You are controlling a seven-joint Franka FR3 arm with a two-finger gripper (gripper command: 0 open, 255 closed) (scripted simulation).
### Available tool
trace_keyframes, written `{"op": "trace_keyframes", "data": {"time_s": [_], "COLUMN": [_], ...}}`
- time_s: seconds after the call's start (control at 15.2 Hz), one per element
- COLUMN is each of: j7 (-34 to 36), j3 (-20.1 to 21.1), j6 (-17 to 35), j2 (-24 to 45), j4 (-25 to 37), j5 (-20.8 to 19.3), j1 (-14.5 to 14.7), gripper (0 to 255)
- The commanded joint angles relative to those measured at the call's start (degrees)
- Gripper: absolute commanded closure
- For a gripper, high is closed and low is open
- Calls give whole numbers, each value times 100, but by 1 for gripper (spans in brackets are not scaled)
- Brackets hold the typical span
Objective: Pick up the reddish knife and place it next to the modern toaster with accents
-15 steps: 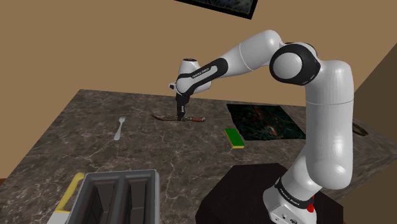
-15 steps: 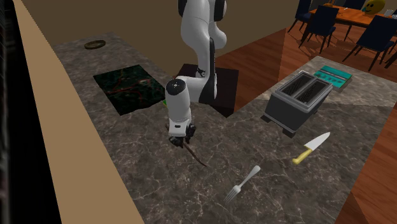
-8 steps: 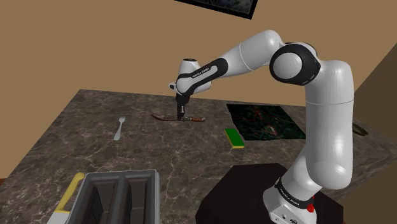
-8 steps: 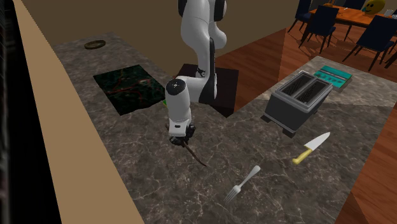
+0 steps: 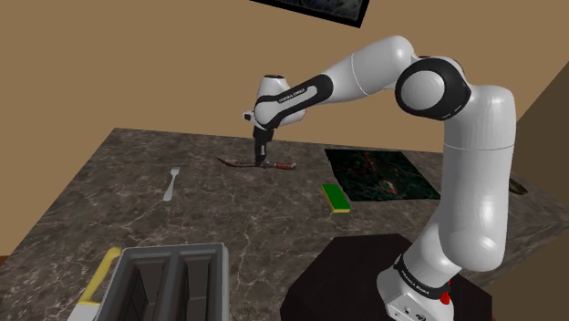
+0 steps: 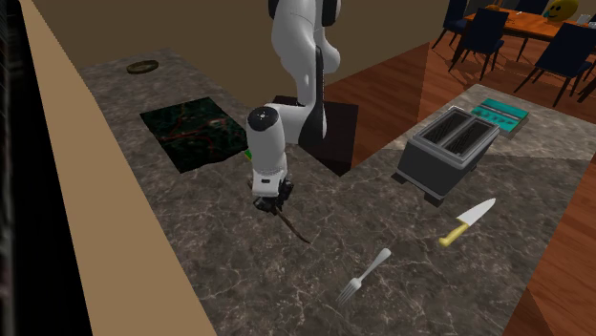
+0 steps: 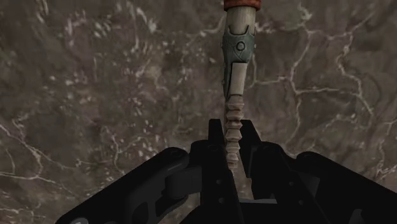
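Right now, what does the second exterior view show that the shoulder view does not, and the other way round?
The second exterior view adds the blue chairs and a teal box beside the toaster. The shoulder view adds a dark framed picture on the wall and a red button low on the arm. Both show the gripper, shut on the reddish knife, and the fork.

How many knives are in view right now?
2. The reddish knife is clasped in the gripper; a yellow-handled knife lies on the counter beside the toaster. None seems hidden.
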Motion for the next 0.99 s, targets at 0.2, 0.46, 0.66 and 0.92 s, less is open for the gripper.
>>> {"op": "trace_keyframes", "data": {"time_s": [0.2,0.46,0.66,0.92], "j7": [21,37,49,64], "j3": [-14,-23,-29,-35], "j6": [-321,-568,-758,-1016], "j2": [-207,-369,-481,-616], "j4": [112,199,277,400], "j5": [-25,-44,-57,-74], "j1": [5,10,13,16], "gripper": [255,255,255,255]}}
